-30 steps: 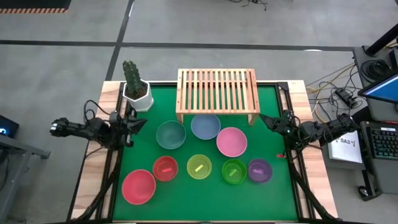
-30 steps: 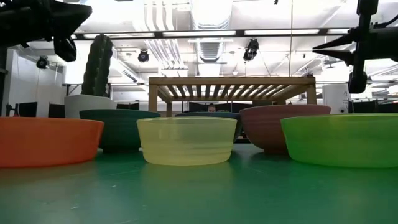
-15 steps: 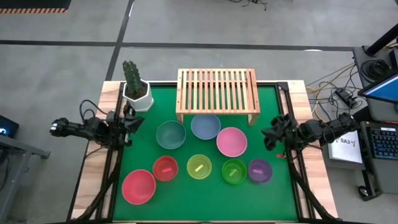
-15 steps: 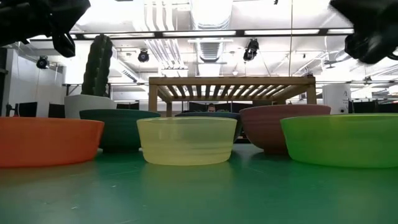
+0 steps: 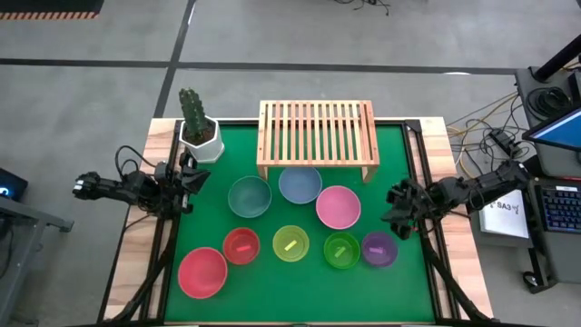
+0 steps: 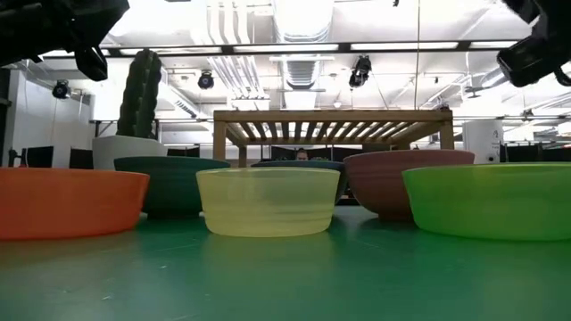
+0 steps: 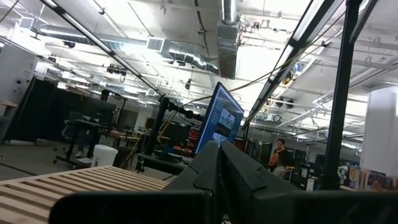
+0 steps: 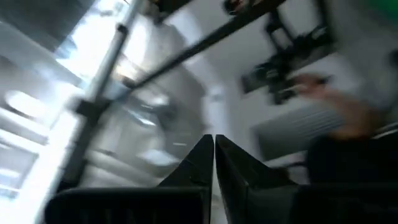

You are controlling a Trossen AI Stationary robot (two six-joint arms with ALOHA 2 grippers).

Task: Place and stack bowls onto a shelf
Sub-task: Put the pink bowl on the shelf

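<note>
Eight bowls on the green mat (image 5: 204, 218), none on the shelf (image 5: 318, 136) yet. Shelf at the far edge of the mat, slatted top bare.

Just in front of the shelf: teal bowl (image 5: 250, 196), blue bowl (image 5: 300, 184), pink bowl (image 5: 338, 206), the blue one partly under the shelf's front edge. Nearer row: red-pink bowl (image 5: 201, 272) at the left, then red bowl (image 5: 241, 245), yellow bowl (image 5: 290, 243), green bowl (image 5: 341, 250) and purple bowl (image 5: 379, 249). All upright and apart, or only just touching between green and purple.

Left gripper (image 5: 197, 178) at the mat's left edge, beside the cactus pot (image 5: 201, 138), raised off the table, fingers pressed together with nothing between them in the wrist view (image 7: 219, 163).

Right gripper (image 5: 397, 202) at the mat's right edge, just beyond the purple bowl and right of the pink one, also up in the air; fingers (image 8: 200, 158) closed tip to tip, holding nothing.
</note>
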